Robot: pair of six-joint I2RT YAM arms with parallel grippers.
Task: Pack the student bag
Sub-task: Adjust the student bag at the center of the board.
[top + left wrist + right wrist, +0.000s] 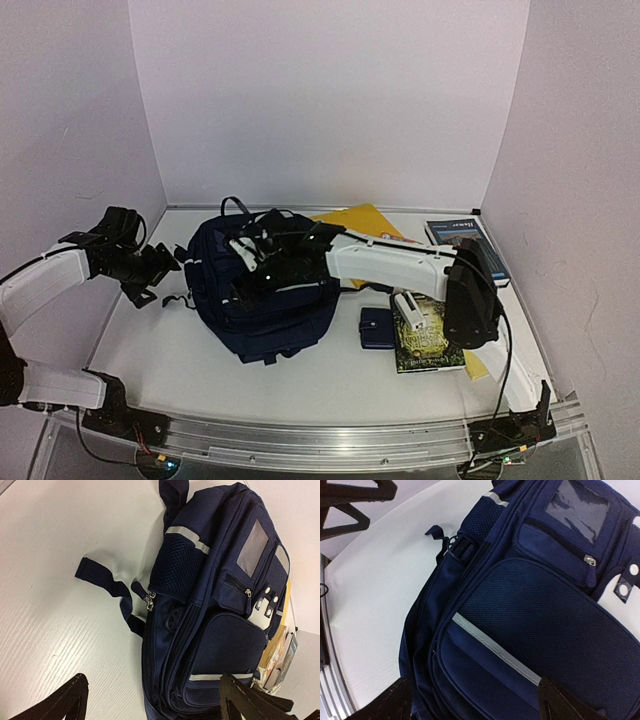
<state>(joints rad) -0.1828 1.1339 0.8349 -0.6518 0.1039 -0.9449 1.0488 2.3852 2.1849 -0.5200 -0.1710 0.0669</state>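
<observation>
Navy student bag (pixel 262 325) lies flat, front pockets (pixel 555 547) zipped

the large navy striped fabric backpack (pixel 260 322) lies left of centre on the white table (pixel 150 350); a small navy wallet (pixel 377 327) just right of it, a green paperback (pixel 428 342) beyond that, a yellow envelope (pixel 362 220) and blue book (pixel 456 232) behind.
</observation>
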